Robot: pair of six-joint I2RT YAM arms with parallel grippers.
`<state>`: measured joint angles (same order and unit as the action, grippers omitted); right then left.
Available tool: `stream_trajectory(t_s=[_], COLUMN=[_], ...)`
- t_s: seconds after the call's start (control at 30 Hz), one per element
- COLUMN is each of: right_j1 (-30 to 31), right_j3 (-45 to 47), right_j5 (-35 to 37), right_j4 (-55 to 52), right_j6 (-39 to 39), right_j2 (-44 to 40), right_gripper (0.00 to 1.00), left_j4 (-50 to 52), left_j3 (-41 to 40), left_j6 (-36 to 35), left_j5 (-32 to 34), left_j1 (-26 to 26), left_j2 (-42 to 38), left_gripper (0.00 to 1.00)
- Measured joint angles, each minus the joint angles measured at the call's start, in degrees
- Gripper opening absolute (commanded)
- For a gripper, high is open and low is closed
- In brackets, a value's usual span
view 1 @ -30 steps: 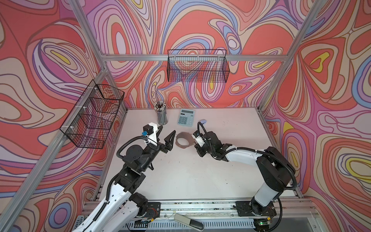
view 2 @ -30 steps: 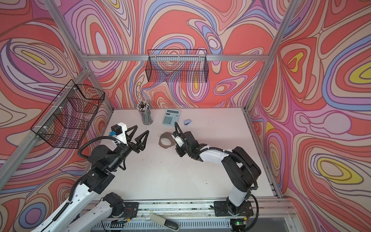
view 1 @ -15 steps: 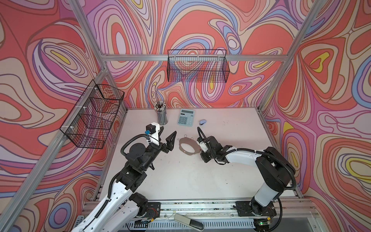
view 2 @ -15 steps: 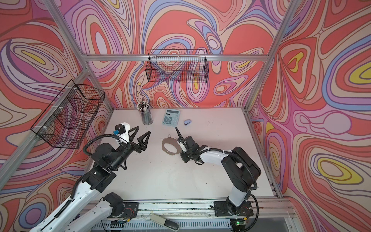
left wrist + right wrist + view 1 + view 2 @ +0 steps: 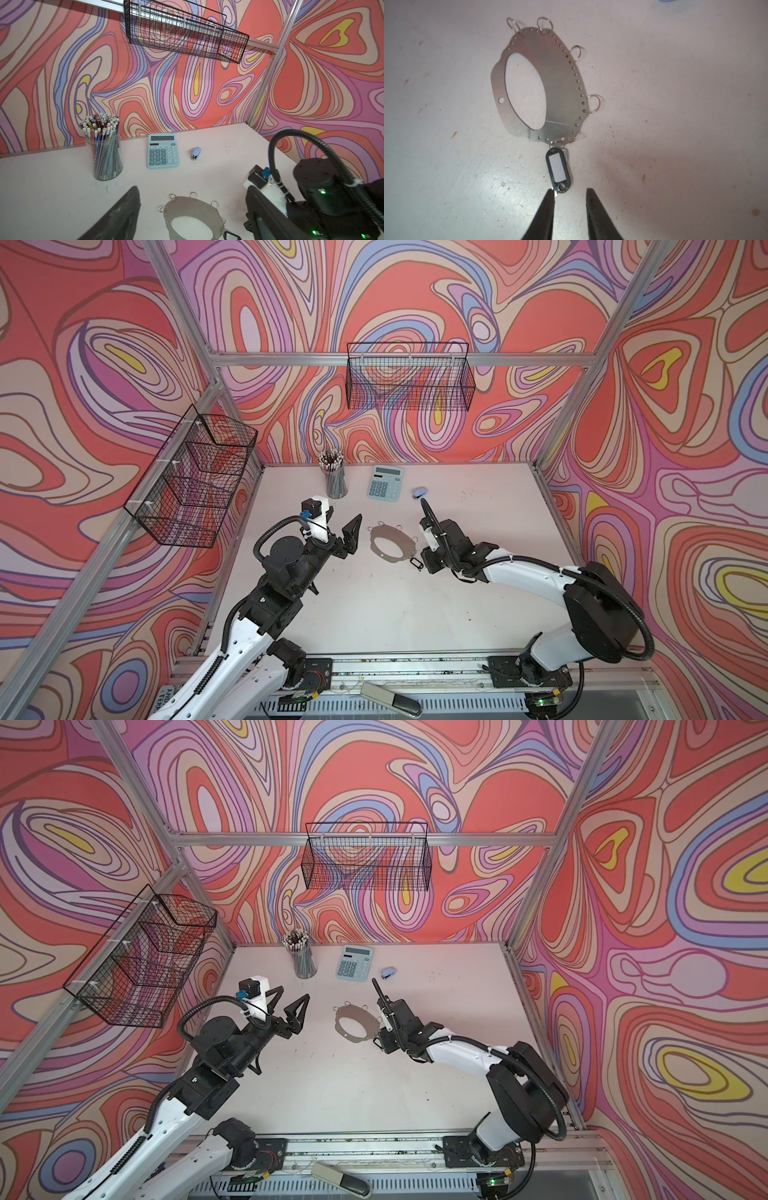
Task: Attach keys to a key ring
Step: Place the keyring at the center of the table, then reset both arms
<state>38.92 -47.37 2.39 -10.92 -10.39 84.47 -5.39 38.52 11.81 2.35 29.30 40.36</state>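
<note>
Key ring (image 5: 558, 87) lies flat on the surface (image 5: 374, 614), roughly midway between the left and right edges and somewhat nearer the far edge than the front one; in both top views it sits between the two arms. Keys (image 5: 558, 166) lie on the surface just beside the band's rim on the right-arm side, with the black tag (image 5: 415, 563) uppermost, pale window up, and the silver key mostly hidden beneath. One end of the tag hangs on a wire loop (image 5: 560, 141) threaded through the dotted rim; several more loops stand out along that rim. Right tool (image 5: 569, 192) is low over the surface, jaws partly apart. The tag's free end lies just beyond the tips; contact with the fingers cannot be told, nothing clamped. Left tool (image 5: 289, 1002) is off the surface on the ring's left-edge side, apart from it, jaws wide and holding nothing. Pencil cup (image 5: 334, 479), calculator (image 5: 385, 488) and small blue stapler (image 5: 419, 492) stand along the far edge.
</note>
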Motion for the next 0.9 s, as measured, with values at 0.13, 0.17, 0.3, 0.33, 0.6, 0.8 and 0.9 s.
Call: stream_trajectory(t_s=[0.13,0.17,0.3,0.33,0.6,0.8,0.9], right_j1=[-1.09,-1.75,-3.65,-3.93,-10.95,-19.93,-22.43], right_j3=[3.13,3.78,6.10,7.08,19.80,25.49,27.21], right_j5=[4.09,6.03,15.80,19.02,38.86,41.75,41.83], right_j4=[3.37,4.61,10.34,12.66,37.59,56.22,66.03], right_j6=[-2.89,-3.72,-3.98,-3.37,8.04,14.40,15.41], right_j2=[-6.25,-7.85,-13.44,-14.86,-17.81,-8.11,-1.11], right_gripper=[0.46,0.54,0.89,0.94,0.98,0.98,0.98], left_j4=[2.43,2.95,3.65,3.21,-10.91,-14.23,-17.29], left_j3=[1.22,1.57,1.77,1.62,-5.40,-5.07,-5.33], left_j6=[0.72,0.96,0.98,0.76,-5.31,-6.88,-6.86], left_j5=[5.86,7.61,14.53,16.33,23.93,25.07,25.07], left_j1=[-0.07,-0.13,-1.70,-2.62,-10.43,-14.97,-15.85], left_j2=[4.00,5.60,12.44,14.43,31.80,41.57,43.08], left_gripper=[1.00,1.00,1.00,1.00,1.00,1.00,1.00])
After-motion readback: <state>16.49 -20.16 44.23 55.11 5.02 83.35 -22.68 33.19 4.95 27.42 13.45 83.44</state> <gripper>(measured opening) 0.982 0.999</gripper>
